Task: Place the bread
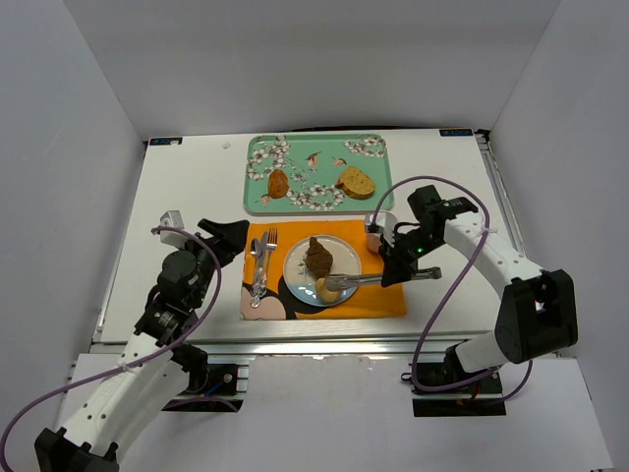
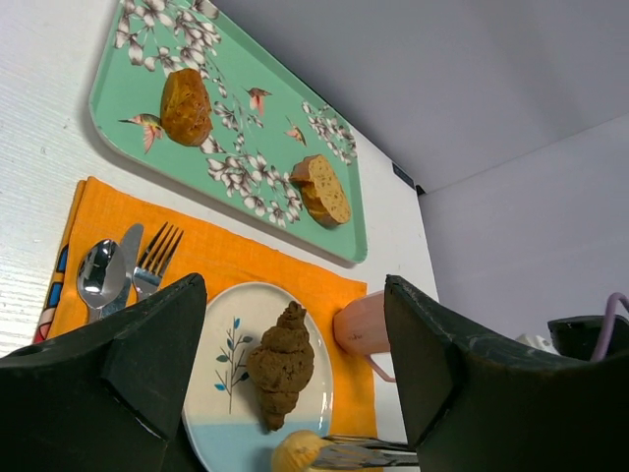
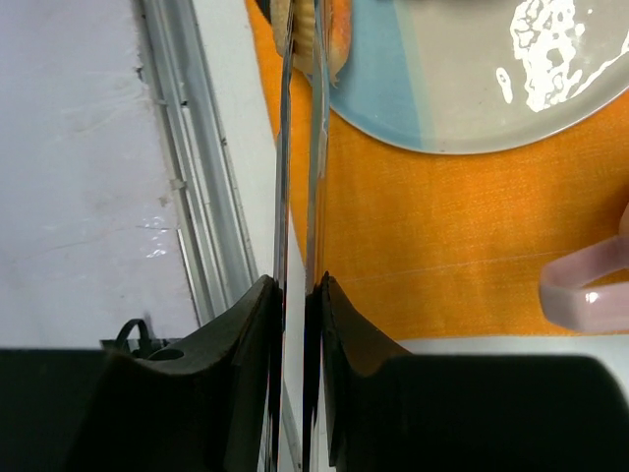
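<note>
Top external: right gripper (image 1: 398, 264) clamped on metal tongs (image 1: 362, 280). The tong tips pinch a pale bread roll (image 1: 322, 289) at the near edge of the plate (image 1: 295, 287), which sits on the orange placemat (image 1: 383, 300). Dark croissant (image 1: 317, 257) at plate centre. Brown bun (image 1: 278, 183) and cut loaf piece (image 1: 356, 181) lie on the green tray (image 1: 257, 157). Left gripper (image 1: 231, 239) is above the placemat's left edge, near the cutlery (image 1: 260, 261).

Left wrist: jaws spread wide, holding nothing.

Right wrist: fingers (image 3: 236, 344) squeeze the tong arms. Roll over the plate rim; resting or lifted, cannot tell.
</note>
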Available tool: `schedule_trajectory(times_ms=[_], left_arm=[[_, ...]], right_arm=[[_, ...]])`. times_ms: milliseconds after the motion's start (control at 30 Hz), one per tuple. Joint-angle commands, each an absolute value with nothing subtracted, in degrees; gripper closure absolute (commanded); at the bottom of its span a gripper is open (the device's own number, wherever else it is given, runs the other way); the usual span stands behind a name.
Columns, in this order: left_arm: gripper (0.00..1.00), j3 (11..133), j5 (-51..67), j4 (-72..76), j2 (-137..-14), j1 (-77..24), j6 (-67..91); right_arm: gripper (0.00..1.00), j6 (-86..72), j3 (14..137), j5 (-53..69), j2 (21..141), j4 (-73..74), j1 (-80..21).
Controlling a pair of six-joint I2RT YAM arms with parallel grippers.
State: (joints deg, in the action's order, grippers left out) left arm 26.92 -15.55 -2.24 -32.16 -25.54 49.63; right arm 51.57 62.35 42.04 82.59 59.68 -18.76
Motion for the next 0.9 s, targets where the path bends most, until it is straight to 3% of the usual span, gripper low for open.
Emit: schedule_trajectory(times_ms=[0,333,867], left_arm=[[0.18,26.7,-14.8,-2.9,-30.6,-25.2,50.0],[0.18,25.8,-15.8,-5.4,-26.8,-25.2,51.1],[0.18,26.0,-15.6,-5.3,-27.0,-25.2,50.9]], right_arm=[[0.75,47.1,61.7,39.7,80.9,52.6,-20.9],[0.47,45.6,61.2,38.5,80.3,49.7,-22.1],[0.48,45.7,61.6,38.5,73.9,49.0,-22.0]])
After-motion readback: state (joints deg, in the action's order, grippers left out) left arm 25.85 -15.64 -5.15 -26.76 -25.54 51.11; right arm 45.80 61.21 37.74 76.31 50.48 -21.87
